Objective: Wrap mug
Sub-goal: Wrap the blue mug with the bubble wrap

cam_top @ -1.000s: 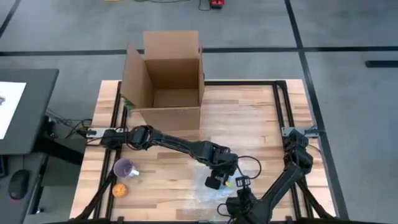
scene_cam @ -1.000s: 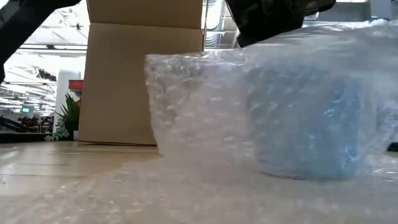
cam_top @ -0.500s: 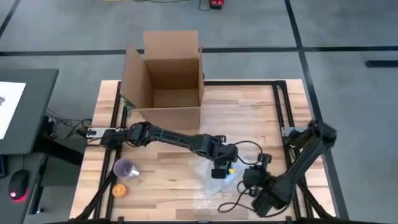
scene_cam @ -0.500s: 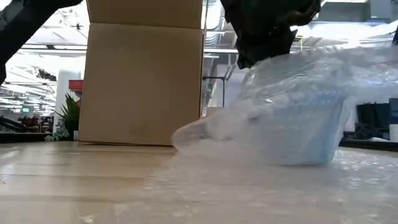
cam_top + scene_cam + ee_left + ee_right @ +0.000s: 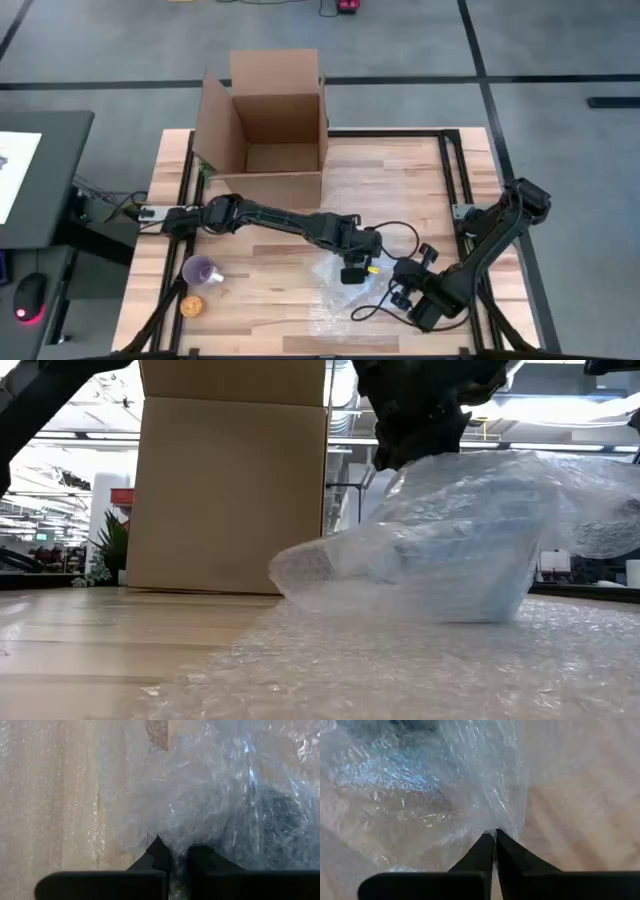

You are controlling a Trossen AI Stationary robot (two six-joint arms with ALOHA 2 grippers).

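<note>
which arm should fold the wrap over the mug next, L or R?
Right, probably. The right pincer is shut on the bubble wrap edge beside the mug, free to pull across. The left pincer pinches the wrap atop the mug, so it works better as the anchor.

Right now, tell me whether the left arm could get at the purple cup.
Probably not yet: the left hand is shut on the bubble wrap around the mug. The purple cup stands unobstructed nearer the left arm's base.

Grey floor (image 5: 560,60) (dark tape lines)
</note>
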